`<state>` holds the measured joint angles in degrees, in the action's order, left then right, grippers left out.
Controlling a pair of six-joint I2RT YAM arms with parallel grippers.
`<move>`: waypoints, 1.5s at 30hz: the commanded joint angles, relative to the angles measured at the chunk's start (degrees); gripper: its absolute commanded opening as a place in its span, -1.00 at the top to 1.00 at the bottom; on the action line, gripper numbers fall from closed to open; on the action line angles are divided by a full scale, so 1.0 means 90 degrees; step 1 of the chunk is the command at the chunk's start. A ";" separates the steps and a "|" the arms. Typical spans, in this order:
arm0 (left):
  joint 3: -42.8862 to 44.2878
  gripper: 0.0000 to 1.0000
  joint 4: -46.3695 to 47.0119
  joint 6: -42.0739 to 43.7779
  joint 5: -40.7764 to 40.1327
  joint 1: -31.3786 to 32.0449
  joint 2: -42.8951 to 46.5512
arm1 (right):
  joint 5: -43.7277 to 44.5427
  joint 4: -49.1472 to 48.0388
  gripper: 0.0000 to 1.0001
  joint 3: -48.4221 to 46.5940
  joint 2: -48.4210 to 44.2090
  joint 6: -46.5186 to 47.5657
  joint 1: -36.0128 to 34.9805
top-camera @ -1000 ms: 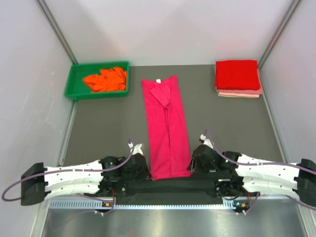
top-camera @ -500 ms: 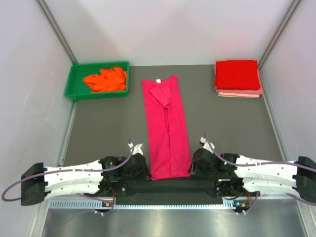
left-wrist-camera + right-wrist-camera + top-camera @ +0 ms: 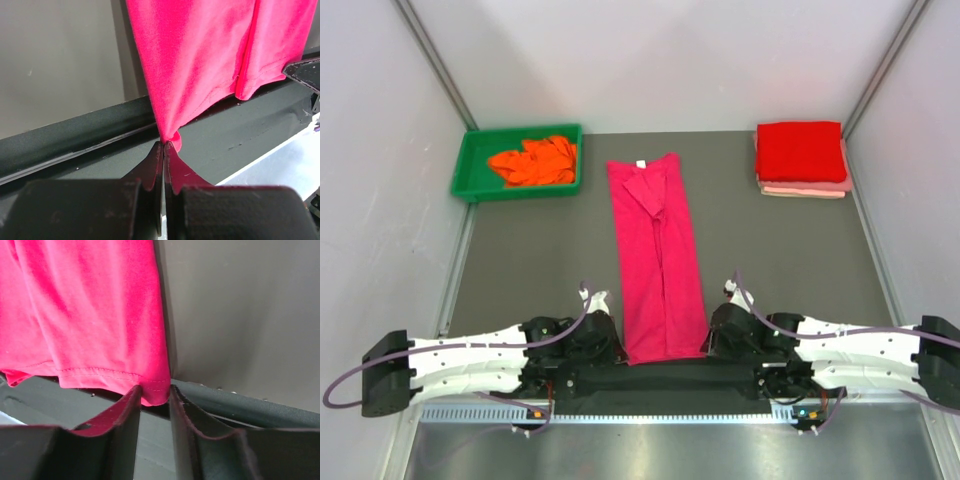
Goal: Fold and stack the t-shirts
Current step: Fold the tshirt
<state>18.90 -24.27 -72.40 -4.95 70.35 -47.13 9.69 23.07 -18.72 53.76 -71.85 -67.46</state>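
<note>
Overhead view hides both finger pairs under wrist housings. Wrist views crop shirt's far part.

Pale pink t-shirt (image 3: 807,188) mostly covered by folded red t-shirt (image 3: 800,150), far right corner. Orange t-shirt (image 3: 534,160) crumpled in green plastic tray (image 3: 468,165), far left.

Magenta-pink t-shirt (image 3: 656,255): soft knit, folded into long narrow strip, centre of grey counter (image 3: 540,250). Long axis runs near-to-far, collar far, stitched hem near.

Left fingers (image 3: 152,165) pinched closed on hem's left corner. Right fingers (image 3: 130,410) slightly apart, right corner between them; contact hard to judge.
</note>
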 commanded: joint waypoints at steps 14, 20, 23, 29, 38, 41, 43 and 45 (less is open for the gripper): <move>0.0947 1.00 -0.0966 0.0135 0.0001 0.0035 0.0394 | 0.1041 0.0824 1.00 -0.0771 -0.0689 -0.0589 -0.1087; 0.0665 1.00 -0.0653 0.0017 0.0296 0.0045 0.0276 | 0.1413 0.1118 1.00 -0.0772 -0.0729 -0.1068 -0.1644; 0.0538 1.00 -0.0468 -0.0080 0.0345 0.0055 0.0276 | 0.1647 0.1400 1.00 -0.0752 -0.0719 -0.1254 -0.1820; 0.0479 1.00 -0.0438 -0.0071 0.0413 0.0055 0.0003 | 0.1755 0.1372 1.00 -0.0693 -0.0885 -0.1158 -0.1879; 0.0605 1.00 -0.0331 -0.0168 -0.0454 0.0035 0.0227 | 0.2204 0.1519 1.00 -0.1190 -0.0340 -0.0387 -0.1831; 0.0819 1.00 -0.0350 -0.0071 -0.0641 -0.0052 0.0140 | 0.2311 0.1558 1.00 -0.1580 0.0002 0.0110 -0.1665; 0.0956 1.00 -0.0389 0.0162 -0.0651 -0.0256 -0.0045 | 0.2350 0.1558 1.00 -0.1796 0.0305 0.0414 -0.1499; 0.1094 1.00 -0.0302 0.0329 -0.0574 -0.0374 -0.0269 | 0.2399 0.1567 1.00 -0.2089 0.0540 0.0834 -0.1295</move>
<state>25.26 -29.98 -72.16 -8.51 68.53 -47.48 27.81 37.50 -32.51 56.58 -71.42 -81.43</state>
